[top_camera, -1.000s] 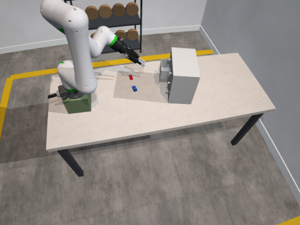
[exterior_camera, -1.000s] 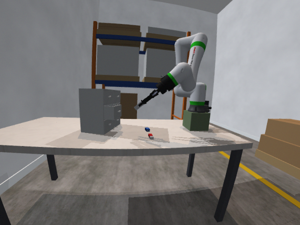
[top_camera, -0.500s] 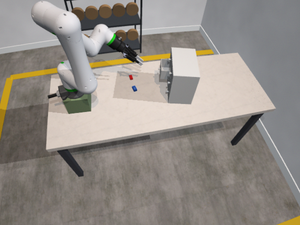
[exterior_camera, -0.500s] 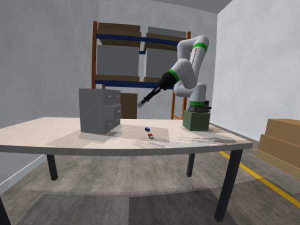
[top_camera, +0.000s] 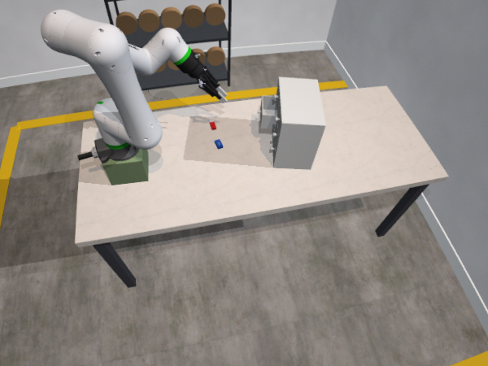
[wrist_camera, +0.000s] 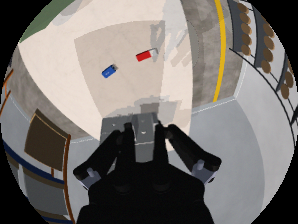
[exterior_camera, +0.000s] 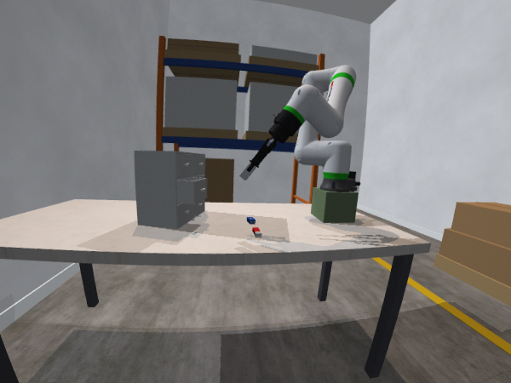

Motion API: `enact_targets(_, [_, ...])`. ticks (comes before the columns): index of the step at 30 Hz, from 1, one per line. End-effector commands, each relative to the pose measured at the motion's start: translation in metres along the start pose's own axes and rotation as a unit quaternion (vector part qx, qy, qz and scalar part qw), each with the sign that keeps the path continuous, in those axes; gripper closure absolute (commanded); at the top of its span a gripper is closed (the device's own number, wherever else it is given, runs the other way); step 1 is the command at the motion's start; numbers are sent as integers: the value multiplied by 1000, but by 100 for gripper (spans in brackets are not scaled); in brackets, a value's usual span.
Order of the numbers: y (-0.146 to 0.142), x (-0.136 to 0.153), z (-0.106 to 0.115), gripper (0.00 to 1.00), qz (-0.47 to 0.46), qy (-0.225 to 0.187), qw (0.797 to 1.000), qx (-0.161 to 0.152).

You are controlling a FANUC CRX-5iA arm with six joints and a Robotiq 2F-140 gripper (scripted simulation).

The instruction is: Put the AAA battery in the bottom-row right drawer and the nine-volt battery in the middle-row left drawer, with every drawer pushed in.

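A small red piece [top_camera: 212,125] [exterior_camera: 256,231] [wrist_camera: 143,56] and a small blue piece [top_camera: 219,143] [exterior_camera: 250,220] [wrist_camera: 108,71] lie on the table [top_camera: 244,195] in front of the grey chest [top_camera: 298,122] [exterior_camera: 157,191]. I cannot tell which battery each one is. One drawer [top_camera: 267,110] [exterior_camera: 192,190] in the middle row stands pulled out a little. The other drawers look pushed in. My gripper [top_camera: 223,97] [exterior_camera: 246,174] [wrist_camera: 144,119] hangs high above the table, tilted toward the chest, past the red piece. Its fingers are close together with nothing between them.
The arm's green base block [top_camera: 125,167] [exterior_camera: 334,205] stands at the table's left end in the top view. A darker rectangular patch [top_camera: 203,154] marks the table under the pieces. Shelving stands behind the table, and cardboard boxes [exterior_camera: 481,238] lie on the floor.
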State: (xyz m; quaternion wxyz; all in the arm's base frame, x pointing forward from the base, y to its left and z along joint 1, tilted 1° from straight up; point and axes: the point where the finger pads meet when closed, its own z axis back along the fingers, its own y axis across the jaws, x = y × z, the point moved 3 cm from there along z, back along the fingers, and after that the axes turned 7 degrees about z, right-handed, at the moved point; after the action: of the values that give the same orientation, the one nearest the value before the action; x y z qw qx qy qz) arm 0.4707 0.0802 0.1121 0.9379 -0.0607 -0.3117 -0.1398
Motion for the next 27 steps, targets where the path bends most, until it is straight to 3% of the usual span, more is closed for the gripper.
enact_targets(1, [-3, 10, 21, 80, 2, 126, 992, -10])
enact_targets(4, [-3, 10, 25, 80, 1, 144, 990, -8])
enact_targets(15, [-1, 13, 53, 80, -2, 276, 961, 9])
enact_targets(27, [-1, 13, 60, 80, -3, 312, 950, 13])
